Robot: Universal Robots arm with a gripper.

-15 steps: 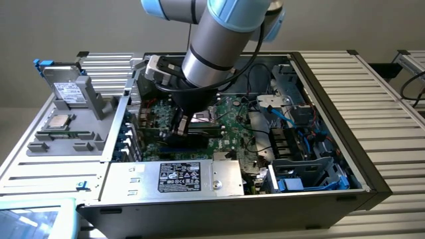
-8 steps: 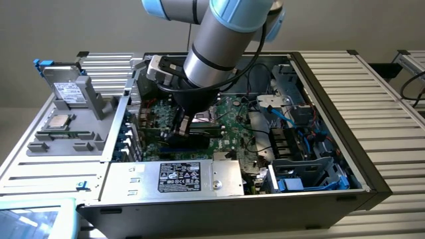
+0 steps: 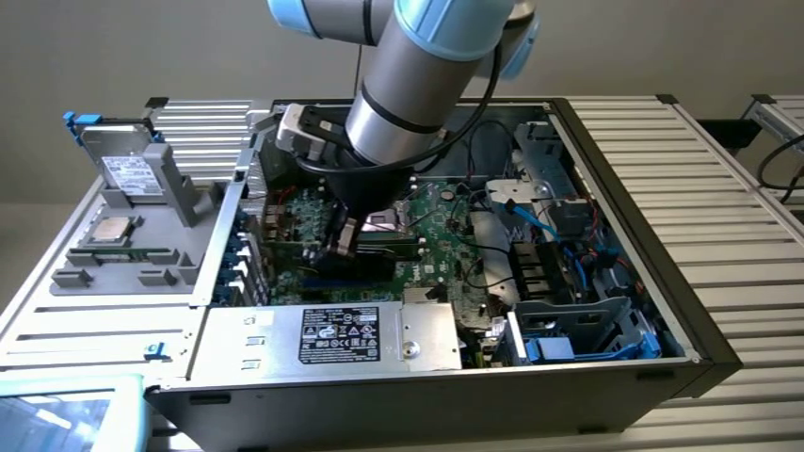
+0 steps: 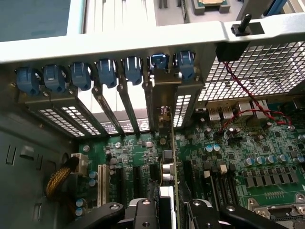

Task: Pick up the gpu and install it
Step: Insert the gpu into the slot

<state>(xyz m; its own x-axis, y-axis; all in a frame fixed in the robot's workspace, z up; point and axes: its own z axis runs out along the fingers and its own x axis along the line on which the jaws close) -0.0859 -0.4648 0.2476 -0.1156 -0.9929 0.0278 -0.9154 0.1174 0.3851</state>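
The jaws hold the card (image 4: pixel 171 138) on edge over the green board (image 4: pixel 128 149), and fitting it likely needs a straight push.

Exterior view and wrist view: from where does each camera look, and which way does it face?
Exterior view: above and outside the open computer case, looking down into it; the arm and gripper show.
Wrist view: on the wrist, low in the case, facing the blue slot latches across the motherboard; the gripper shows, holding the gpu edge-on.
Shared: gripper, motherboard, case.
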